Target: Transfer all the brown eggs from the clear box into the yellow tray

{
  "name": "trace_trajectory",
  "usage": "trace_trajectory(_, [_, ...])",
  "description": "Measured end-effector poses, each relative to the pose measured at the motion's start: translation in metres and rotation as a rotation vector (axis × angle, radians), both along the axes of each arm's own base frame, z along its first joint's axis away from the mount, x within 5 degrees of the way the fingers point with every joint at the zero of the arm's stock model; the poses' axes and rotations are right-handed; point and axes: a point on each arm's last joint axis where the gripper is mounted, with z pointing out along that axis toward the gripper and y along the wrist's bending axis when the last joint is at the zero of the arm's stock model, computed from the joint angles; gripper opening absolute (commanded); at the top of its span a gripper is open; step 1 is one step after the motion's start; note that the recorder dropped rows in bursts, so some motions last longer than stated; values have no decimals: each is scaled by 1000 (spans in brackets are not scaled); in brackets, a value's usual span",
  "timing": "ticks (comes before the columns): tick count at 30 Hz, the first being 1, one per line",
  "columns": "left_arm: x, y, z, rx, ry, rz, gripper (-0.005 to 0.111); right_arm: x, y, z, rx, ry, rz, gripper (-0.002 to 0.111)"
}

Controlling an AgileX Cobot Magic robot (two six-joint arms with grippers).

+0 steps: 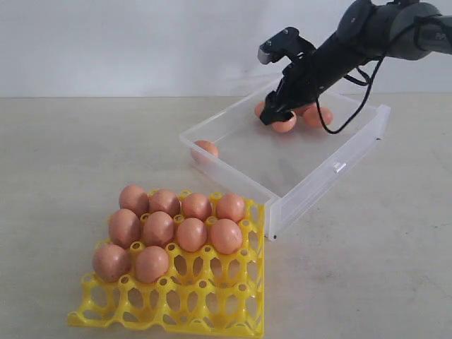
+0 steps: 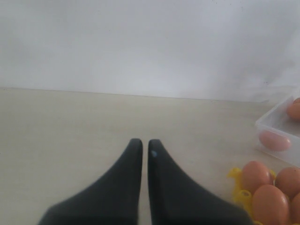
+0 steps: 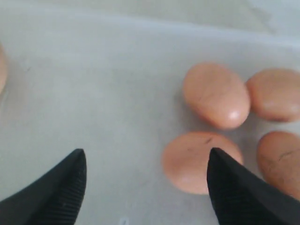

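Several brown eggs (image 1: 191, 233) sit in the cups of the yellow tray (image 1: 212, 300) at the front left. Behind it stands the clear box (image 1: 304, 194), with a cluster of eggs (image 1: 313, 115) in its far corner and a single egg (image 1: 205, 148) in its left corner. My right gripper (image 1: 277, 116) hangs open inside the box over the cluster. In the right wrist view the gripper (image 3: 146, 157) is wide open and holds nothing; one egg (image 3: 190, 161) lies against one side, partly behind a fingertip (image 3: 229, 183). My left gripper (image 2: 141, 143) is shut and empty above the table.
Three more eggs (image 3: 215, 93) lie close beside the near one on the box floor. The box's low walls and its latch tab (image 1: 340, 167) surround the right gripper. The left wrist view catches the tray's corner (image 2: 239, 194) and the box's edge (image 2: 281, 131).
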Motion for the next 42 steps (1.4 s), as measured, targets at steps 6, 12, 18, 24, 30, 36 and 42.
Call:
trace_trajectory(6, [0, 0, 0, 0, 0, 0, 4, 15, 15, 12, 41, -191, -168, 62])
trace_trajectory(12, [0, 0, 0, 0, 0, 0, 4, 16, 13, 12, 4, -219, -166, 62])
trace_trajectory(18, [0, 0, 0, 0, 0, 0, 4, 15, 11, 11, -66, -221, -116, 62])
trace_trajectory(24, [0, 0, 0, 0, 0, 0, 4, 13, 9, 0, -275, -245, 114, 62])
trace_trajectory(30, [0, 0, 0, 0, 0, 0, 4, 7, 9, -16, -393, -195, 297, 62])
trace_trajectory(36, [0, 0, 0, 0, 0, 0, 4, 7, 8, -22, -420, -189, 320, 62])
trace_trajectory(42, [0, 0, 0, 0, 0, 0, 4, 13, 7, -48, -439, -195, 329, 62])
